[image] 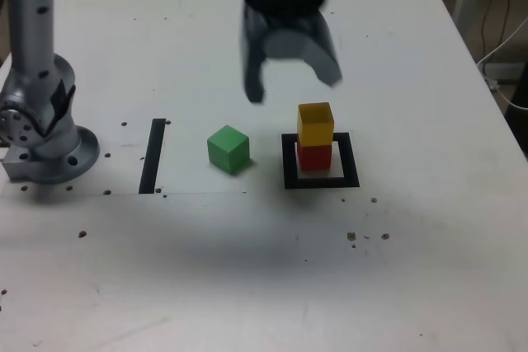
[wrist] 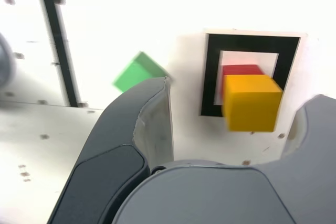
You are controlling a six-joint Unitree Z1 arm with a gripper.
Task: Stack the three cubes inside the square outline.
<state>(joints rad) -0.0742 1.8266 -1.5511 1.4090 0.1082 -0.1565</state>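
Exterior view, yellow cube (image: 315, 123) upright on red cube (image: 314, 157), green cube (image: 228, 149) turned cornerwise, pincer (image: 293, 86) wide, empty.

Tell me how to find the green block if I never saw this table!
Look at the white table and find the square outline of black tape holding a yellow cube on a red cube. Just to the exterior view's left sits the green cube, alone on the table, the only one not stacked.

Arm raised, fingers (image: 292, 84) spread wide, pointing down, empty.
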